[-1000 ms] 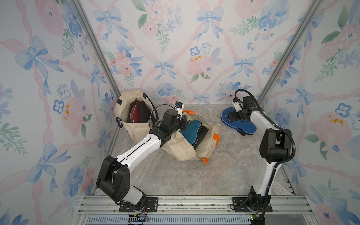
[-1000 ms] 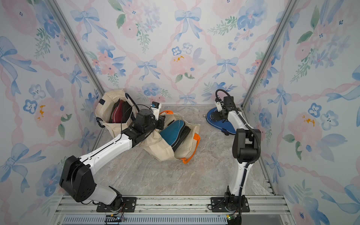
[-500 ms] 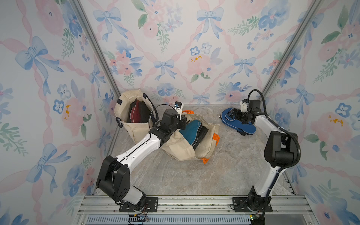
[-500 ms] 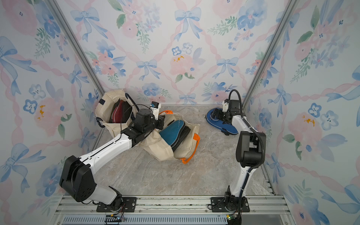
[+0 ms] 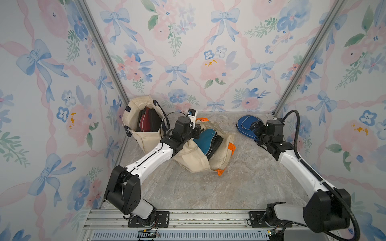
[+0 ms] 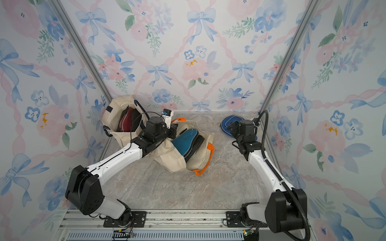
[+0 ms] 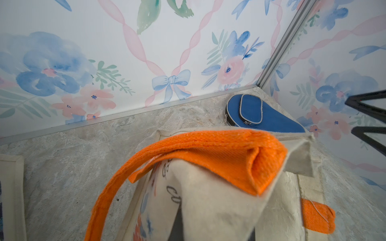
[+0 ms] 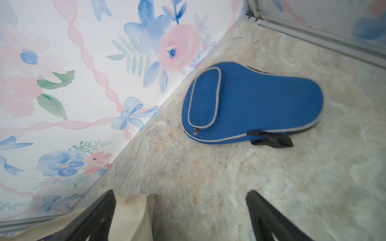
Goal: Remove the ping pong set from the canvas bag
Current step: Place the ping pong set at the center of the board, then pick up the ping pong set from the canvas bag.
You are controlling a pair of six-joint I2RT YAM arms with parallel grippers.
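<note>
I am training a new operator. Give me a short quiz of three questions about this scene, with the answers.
1. Fill in: the canvas bag gripped by the left gripper has ___ handles.
2. True or false: the blue ping pong case lies on the table, not in a bag.
3. The right gripper is: A) open and empty; B) shut on the blue case; C) shut on a bag.
Key: 1 orange; 2 true; 3 A.

The grey marbled tabletop point(image 5: 188, 192) lies open from 4 to 8 o'clock. A slumped cream canvas bag with orange handles point(image 5: 194, 162) blocks the centre. A cream canvas bag with dark handles point(image 5: 133, 108) fills 10 o'clock, and a flat blue zipped paddle case point(image 5: 243, 124) lies at 2 o'clock.
</note>
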